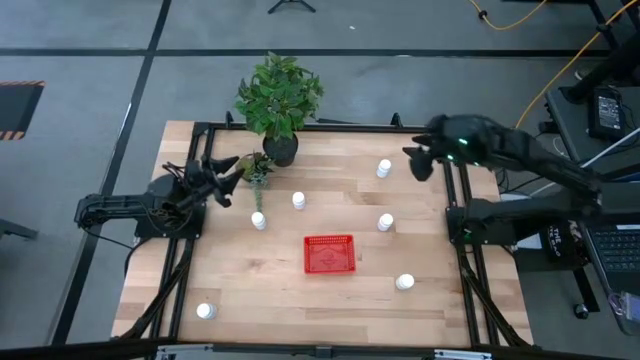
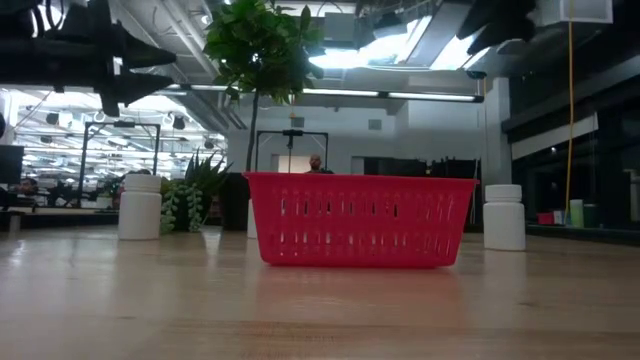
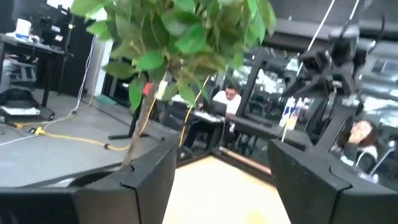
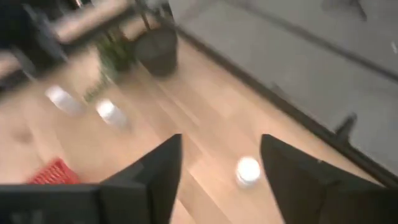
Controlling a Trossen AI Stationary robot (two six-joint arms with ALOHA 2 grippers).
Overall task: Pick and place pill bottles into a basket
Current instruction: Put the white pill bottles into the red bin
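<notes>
With your right gripper spread wide at two o'clock, beside the small white capped pill bottle and well apart from the red mesh basket, a skewed descent could topple it

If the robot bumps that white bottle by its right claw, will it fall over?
Probably not from a light nudge: the pill bottle stands upright, squat and wide-based. A harder knock might tip it, and being round it would likely roll. The right gripper is open beside it.
</notes>
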